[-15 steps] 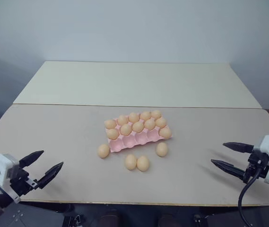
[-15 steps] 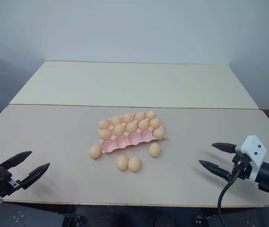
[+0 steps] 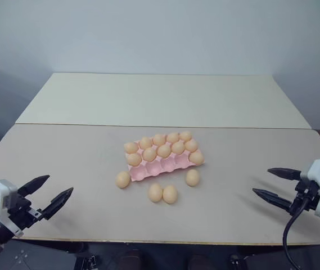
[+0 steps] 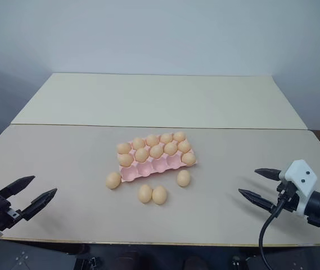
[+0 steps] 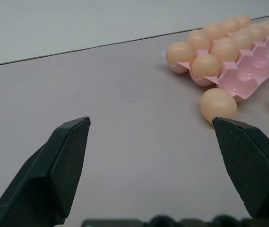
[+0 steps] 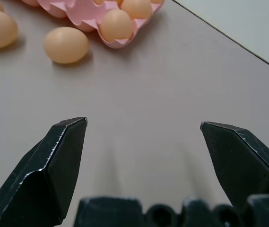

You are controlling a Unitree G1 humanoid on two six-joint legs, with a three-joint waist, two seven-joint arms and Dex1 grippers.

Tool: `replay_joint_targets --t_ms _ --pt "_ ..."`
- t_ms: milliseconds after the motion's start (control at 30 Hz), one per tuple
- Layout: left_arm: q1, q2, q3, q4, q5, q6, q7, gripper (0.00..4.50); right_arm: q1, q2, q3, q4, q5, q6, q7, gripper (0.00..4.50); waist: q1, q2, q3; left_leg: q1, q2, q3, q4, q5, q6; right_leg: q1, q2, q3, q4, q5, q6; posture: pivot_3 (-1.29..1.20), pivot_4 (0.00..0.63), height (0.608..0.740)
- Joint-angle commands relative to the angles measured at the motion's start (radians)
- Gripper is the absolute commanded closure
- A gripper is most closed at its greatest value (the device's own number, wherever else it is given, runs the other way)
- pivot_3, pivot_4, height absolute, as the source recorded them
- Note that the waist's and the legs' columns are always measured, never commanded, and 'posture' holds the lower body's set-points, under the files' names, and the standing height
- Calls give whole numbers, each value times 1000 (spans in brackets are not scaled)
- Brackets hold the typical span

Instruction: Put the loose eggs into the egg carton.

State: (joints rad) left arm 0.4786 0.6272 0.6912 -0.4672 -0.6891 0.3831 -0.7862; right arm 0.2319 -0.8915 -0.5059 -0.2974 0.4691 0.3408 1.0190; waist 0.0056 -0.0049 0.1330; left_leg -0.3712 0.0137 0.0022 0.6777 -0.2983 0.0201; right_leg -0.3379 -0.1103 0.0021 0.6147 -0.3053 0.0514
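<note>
The pink egg carton (image 3: 161,167) lies mid-table; its two far rows hold eggs, and its near row has one egg (image 3: 197,157) at the right end beside empty cups. Several loose eggs lie on the table by its near side: one egg (image 3: 123,179) at the left corner, a touching pair (image 3: 156,192) (image 3: 170,194) in front, and one egg (image 3: 192,178) to the right. My left gripper (image 3: 59,184) hovers open and empty near the table's front left edge. My right gripper (image 3: 261,180) stands open and empty at the front right. Both are well away from the eggs.
A second, paler table (image 3: 165,98) adjoins behind, with a seam (image 3: 92,125) between the two. A grey wall (image 3: 160,34) rises beyond it. A black cable (image 3: 290,230) hangs from my right wrist.
</note>
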Motion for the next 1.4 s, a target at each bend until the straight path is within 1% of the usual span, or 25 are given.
replay_joint_targets --t_ms 33,100,233,367,467,533,567,667,733,800,933,1033,1133,1300,1400 --pt "17 26 7 -65 -16 31 3 0 -15 -19 -13 -64 19 34 -12 32 0 0 0 0 0 0 0 0 0 0 0 0 0 0 0 0 150 740" --pt "20 35 0 -78 -12 37 -4 0 -35 -22 -1 -94 35 68 -24 32 -1 0 0 0 0 0 0 0 0 0 0 0 0 0 0 0 150 740" --pt "6 60 -20 -93 -1 43 -15 0 -106 -29 61 -175 84 147 -46 32 -4 0 0 0 0 0 0 0 0 -1 0 1 1 0 0 0 150 740" --pt "-20 82 -36 -127 -48 59 -38 0 -226 -40 191 -253 105 271 -110 32 -6 0 0 0 0 0 0 0 0 -1 0 1 0 0 0 0 150 740" --pt "-43 91 -65 -150 -53 68 -36 0 -315 -34 311 -292 72 349 -176 32 -6 -1 0 -6 0 0 0 0 0 -8 0 2 2 0 0 0 150 740" --pt "-56 92 -81 -157 -49 71 -28 0 -348 -22 371 -311 45 376 -221 32 -2 -1 0 -13 -1 1 1 1 -2 -17 0 2 8 0 0 0 150 740" --pt "-64 90 -87 -162 -52 75 -22 0 -362 -13 415 -324 23 401 -255 32 -1 -1 0 -14 -1 1 1 2 -2 -20 0 1 11 0 0 0 150 740" --pt "-74 85 -96 -170 -56 81 -12 0 -382 19 499 -348 -4 465 -323 32 -2 -1 0 -15 -1 2 1 2 -3 -20 2 0 12 0 0 0 150 740" --pt "-74 83 -99 -171 -56 81 -12 0 -388 36 529 -358 -14 487 -348 32 -3 -1 0 -15 -1 2 1 2 -3 -20 3 0 12 0 0 0 150 740" --pt "-81 84 -113 -172 -52 81 -8 0 -403 72 580 -366 -41 505 -390 32 -4 -1 0 -15 -1 2 1 2 -3 -20 3 0 12 0 0 0 150 740" --pt "-102 88 -128 -170 -57 86 1 0 -429 133 643 -350 -93 519 -455 32 -6 -1 0 -14 -1 2 2 2 -3 -21 4 0 12 0 0 0 150 740" --pt "-115 92 -130 -167 -66 90 -1 0 -451 166 666 -322 -123 521 -484 32 -7 -1 0 -12 -1 2 2 3 -4 -21 5 0 14 0 0 0 150 740" --pt "-112 98 -119 -173 -112 102 -31 0 -465 180 692 -288 -153 505 -489 32 -9 -1 0 -11 -1 2 2 4 -5 -21 6 1 15 0 0 0 150 740" --pt "-50 129 -71 -198 -233 140 -141 0 -479 215 715 -250 -184 493 -488 32 -17 -1 0 -12 0 3 2 4 -5 -22 8 2 16 0 0 0 150 740" --pt "-28 134 -61 -202 -249 131 -170 0 -489 238 720 -237 -196 482 -487 32 -20 -1 0 -12 1 3 2 4 -5 -23 8 2 17 0 0 0 150 740"
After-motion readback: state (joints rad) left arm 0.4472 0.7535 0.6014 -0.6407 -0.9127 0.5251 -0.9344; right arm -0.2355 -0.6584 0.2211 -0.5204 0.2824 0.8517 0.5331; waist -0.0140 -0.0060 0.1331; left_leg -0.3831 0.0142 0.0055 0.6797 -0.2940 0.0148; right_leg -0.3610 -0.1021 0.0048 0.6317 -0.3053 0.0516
